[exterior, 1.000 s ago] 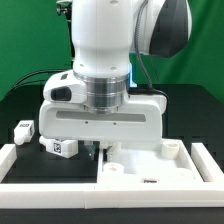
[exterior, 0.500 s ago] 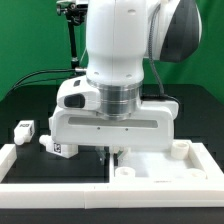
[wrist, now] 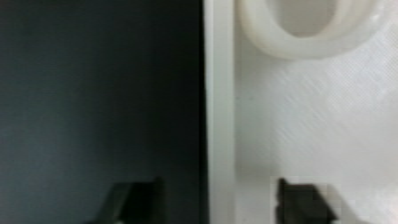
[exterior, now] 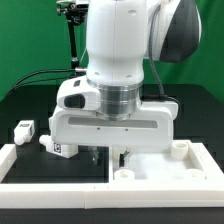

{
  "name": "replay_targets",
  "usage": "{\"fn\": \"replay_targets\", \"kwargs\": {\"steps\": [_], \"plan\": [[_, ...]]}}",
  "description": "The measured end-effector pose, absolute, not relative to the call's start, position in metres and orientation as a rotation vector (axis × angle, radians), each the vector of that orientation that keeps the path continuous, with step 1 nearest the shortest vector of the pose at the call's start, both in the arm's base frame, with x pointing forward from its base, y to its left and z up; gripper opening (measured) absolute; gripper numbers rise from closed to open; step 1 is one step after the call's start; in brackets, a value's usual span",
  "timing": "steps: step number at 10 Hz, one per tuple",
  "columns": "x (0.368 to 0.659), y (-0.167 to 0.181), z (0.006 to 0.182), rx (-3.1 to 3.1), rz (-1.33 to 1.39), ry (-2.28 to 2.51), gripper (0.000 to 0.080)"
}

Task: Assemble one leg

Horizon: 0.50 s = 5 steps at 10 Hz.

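My gripper (exterior: 107, 155) is open and low over the table, its jaws on either side of the left edge of the large white square panel (exterior: 165, 170). In the wrist view the gripper (wrist: 217, 200) has one fingertip (wrist: 134, 200) over the black table and the other over the panel (wrist: 302, 120), whose edge runs between them without touching either. A round socket (wrist: 294, 30) on the panel shows ahead. A small white leg (exterior: 24, 129) with a tag lies at the exterior view's far left. A second tagged white block (exterior: 62, 147) lies by the hand, partly hidden.
A raised white frame (exterior: 45, 168) runs along the front and left of the table, next to the panel. The arm's wide white hand (exterior: 110, 125) hides the table behind it. A green backdrop and a black stand (exterior: 72, 40) are at the back.
The arm has moved to the exterior view's right and stopped over the panel's left edge. In the last half second the fingers have spread apart.
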State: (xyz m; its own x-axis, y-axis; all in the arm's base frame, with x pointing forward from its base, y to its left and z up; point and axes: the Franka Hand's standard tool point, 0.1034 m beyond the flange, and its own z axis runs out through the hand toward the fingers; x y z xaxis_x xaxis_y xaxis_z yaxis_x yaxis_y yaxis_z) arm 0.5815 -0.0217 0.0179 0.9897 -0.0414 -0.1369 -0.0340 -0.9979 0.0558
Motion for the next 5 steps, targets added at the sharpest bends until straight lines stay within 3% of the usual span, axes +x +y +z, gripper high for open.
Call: {"fn": "replay_targets", "kwargs": {"steps": [1, 2, 3, 5], "plan": [[0.581, -0.024, 0.020, 3.083, -0.223, -0.035, 0.0430], [0.577, -0.033, 0.032, 3.098, -0.277, 0.049, 0.0559], [0.577, -0.039, 0.046, 3.107, -0.292, 0.078, 0.0630], [0.574, -0.046, 0.064, 3.112, -0.285, 0.254, 0.0644]]}}
